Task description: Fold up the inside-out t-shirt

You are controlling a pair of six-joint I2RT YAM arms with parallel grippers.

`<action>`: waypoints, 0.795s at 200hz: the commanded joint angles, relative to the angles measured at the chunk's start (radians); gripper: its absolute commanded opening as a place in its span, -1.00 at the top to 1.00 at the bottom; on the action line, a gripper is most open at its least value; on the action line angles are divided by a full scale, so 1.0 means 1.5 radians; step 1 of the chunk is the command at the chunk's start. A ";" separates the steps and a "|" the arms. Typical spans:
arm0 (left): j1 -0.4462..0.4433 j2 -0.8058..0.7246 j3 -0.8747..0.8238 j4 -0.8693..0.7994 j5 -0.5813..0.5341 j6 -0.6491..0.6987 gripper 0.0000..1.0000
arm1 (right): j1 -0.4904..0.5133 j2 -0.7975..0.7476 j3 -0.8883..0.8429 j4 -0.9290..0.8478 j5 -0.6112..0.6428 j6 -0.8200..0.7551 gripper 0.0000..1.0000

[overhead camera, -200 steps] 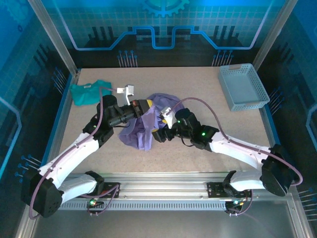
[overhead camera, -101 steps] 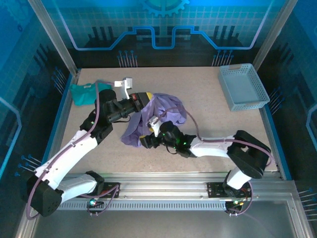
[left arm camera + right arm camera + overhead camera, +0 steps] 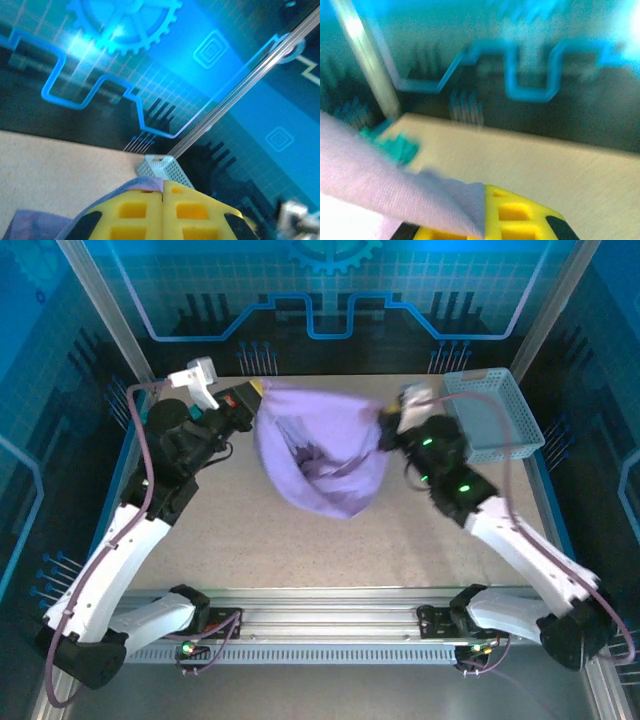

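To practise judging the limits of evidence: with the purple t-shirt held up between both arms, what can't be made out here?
T-shirt lettering: top view, lost in its own sagging folds.
Right gripper fingertips: top view, blurred by motion.
Teal shirt: right wrist view, smeared by blur.
Basket inside: left wrist view, low angle, left gripper covers its base.

The top external camera looks down from above and behind the arm bases (image 3: 190, 612) over the whole table (image 3: 300, 530). Each wrist camera sits tight behind its own yellow fingers (image 3: 130, 215), looking low across that table toward the back wall (image 3: 320, 300); the left one faces the basket (image 3: 162, 170).
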 commanded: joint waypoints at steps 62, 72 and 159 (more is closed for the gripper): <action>0.042 -0.051 -0.103 -0.027 -0.107 0.052 1.00 | -0.019 0.100 0.112 -0.301 -0.115 -0.043 0.95; 0.058 -0.063 -0.145 -0.037 -0.107 0.044 1.00 | -0.008 0.129 0.079 -0.300 -0.123 -0.030 0.92; 0.124 -0.106 -0.343 -0.080 -0.072 0.023 1.00 | 0.066 0.336 0.030 -0.356 -0.121 0.019 0.07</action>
